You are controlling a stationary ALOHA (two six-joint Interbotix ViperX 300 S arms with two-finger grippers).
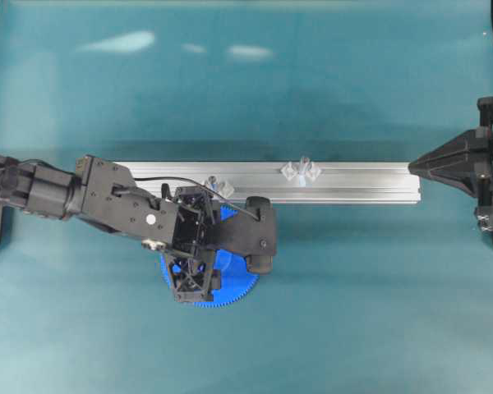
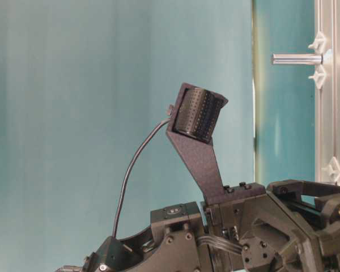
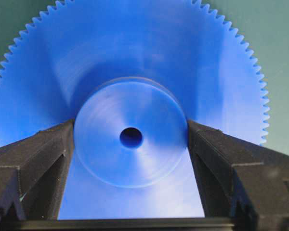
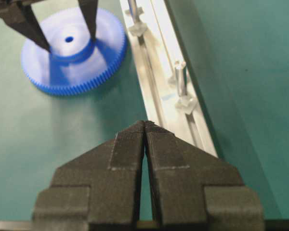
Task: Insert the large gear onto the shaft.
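Straddling the raised hub of the large gear point(image 3: 130, 96), the left claw point(image 3: 130, 139) is standing with both fingers just at the hub's sides; whether it is gripping yet is unclear. The gear is lying flat on the teal surface point(image 1: 353, 312) beside the rail point(image 1: 353, 182) carrying the shaft point(image 4: 180, 77). Squeezing off-centre could be tilting it during lifting. The right claw point(image 4: 145, 130) is sitting clenched, empty
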